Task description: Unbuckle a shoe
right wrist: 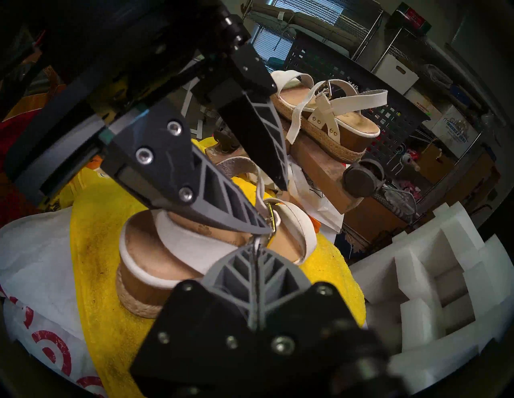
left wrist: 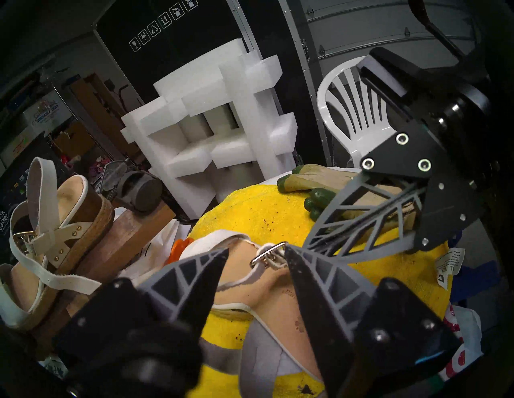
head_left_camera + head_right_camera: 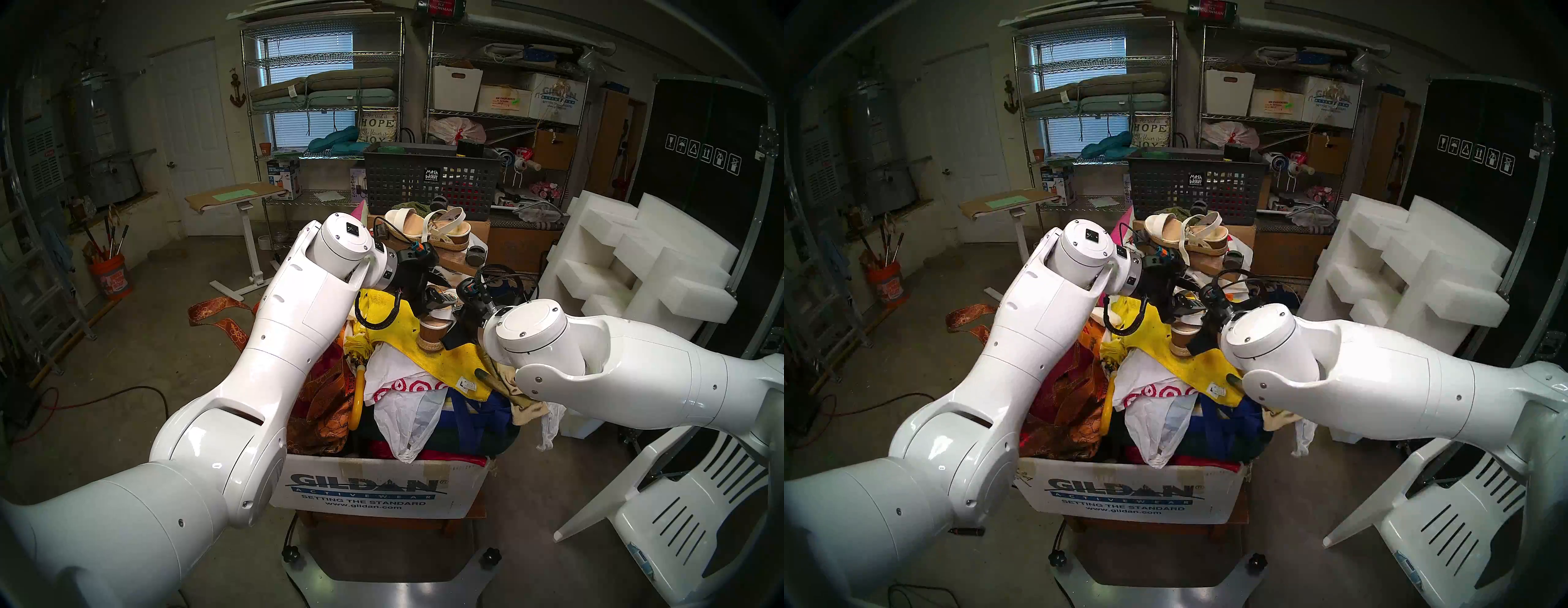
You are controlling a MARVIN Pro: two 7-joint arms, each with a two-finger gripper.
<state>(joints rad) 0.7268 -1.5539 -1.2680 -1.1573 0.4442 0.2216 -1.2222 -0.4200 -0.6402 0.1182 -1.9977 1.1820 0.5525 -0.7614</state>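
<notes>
The shoe [image 1: 167, 250], a wedge sandal with white straps, a tan footbed and a cork-look heel [image 3: 432, 331], lies on a yellow towel [image 1: 94, 250] on top of a full box. Its small metal buckle [image 2: 268, 254] sits at the ankle strap. My left gripper [image 2: 256, 250] is open, with the buckle between its two fingertips; the right-hand tip is against the buckle. My right gripper [image 1: 257, 244] is shut on the thin white strap just beside the buckle [image 1: 271, 219]. In the left wrist view the right gripper [image 2: 306, 244] comes in from the upper right.
The twin sandal [image 1: 333, 116] rests on a wooden block [image 1: 319, 166] behind. A green work glove [image 2: 314, 180] lies on the towel. The Gildan box [image 3: 360, 488] holds bags and cloth. A mesh basket [image 3: 428, 178], foam blocks [image 3: 636, 254] and a white chair [image 3: 679, 509] stand around.
</notes>
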